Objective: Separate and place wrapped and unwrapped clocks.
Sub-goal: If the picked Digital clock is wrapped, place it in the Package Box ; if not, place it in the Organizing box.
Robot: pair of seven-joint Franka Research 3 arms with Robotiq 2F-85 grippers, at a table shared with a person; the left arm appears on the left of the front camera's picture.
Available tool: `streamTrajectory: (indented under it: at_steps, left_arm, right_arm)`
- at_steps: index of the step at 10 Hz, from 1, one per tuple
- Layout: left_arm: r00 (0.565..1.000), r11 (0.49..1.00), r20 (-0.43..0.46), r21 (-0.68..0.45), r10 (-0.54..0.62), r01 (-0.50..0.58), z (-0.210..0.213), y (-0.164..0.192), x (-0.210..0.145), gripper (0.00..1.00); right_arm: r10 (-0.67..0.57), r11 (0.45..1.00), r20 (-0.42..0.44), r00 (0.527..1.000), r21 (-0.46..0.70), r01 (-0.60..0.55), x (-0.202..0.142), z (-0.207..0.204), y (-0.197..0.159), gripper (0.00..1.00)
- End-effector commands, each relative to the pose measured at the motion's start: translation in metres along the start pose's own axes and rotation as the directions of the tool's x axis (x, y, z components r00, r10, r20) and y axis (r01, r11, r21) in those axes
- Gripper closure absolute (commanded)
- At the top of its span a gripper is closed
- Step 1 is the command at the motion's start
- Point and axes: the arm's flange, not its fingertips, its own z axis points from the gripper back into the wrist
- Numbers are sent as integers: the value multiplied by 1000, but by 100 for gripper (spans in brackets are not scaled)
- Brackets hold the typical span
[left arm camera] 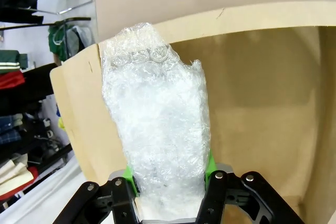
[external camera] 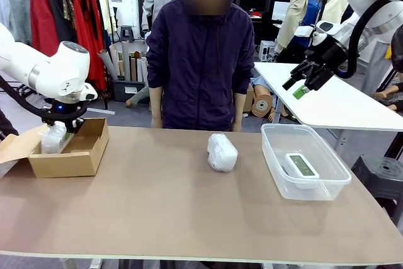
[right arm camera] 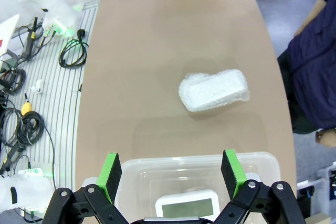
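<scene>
While it hangs over the cardboard box (external camera: 69, 159), left gripper (left arm camera: 168, 177): pinching wrapped bundle (left arm camera: 155, 119).
Right gripper (right arm camera: 172, 174): spread.
Risk: bundle clips box wall, falls outside.

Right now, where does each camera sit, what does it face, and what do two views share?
Front: between the arms, facing the person across the table; both arms show.
Left wrist: over the cardboard box; left gripper grips a wrapped bundle.
Right wrist: over the clear tub; right gripper open.
Shared: front and right wrist show the clock.
</scene>
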Motion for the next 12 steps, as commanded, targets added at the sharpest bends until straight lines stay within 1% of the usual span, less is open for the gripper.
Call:
streamTrajectory:
  at_steps: [1, 5, 6, 11, 12]
  left_arm:
    - [1000, 1000, -20, -5, 9, -10, 7, -3, -10, 100]
    - [999, 1000, -46, 3, -26, 26, -1, -15, -14, 100]
    - [998, 1000, -56, 4, -30, 30, -3, -18, -15, 97]
    - [998, 1000, -54, 1, -18, 18, 2, -16, -14, 0]
    - [999, 1000, -47, -9, -17, 16, 6, -15, -13, 0]
  right_arm:
    - [5, 1000, -18, 1000, 1, -5, 1, 0, 2, 0]
    - [5, 1000, -18, 1000, 1, -5, 1, 0, 2, 0]
    - [5, 1000, -18, 1000, 1, -5, 1, 0, 2, 0]
    - [5, 1000, -18, 1000, 1, -5, 1, 0, 2, 0]
    - [5, 1000, -18, 1000, 1, -5, 1, 0, 2, 0]
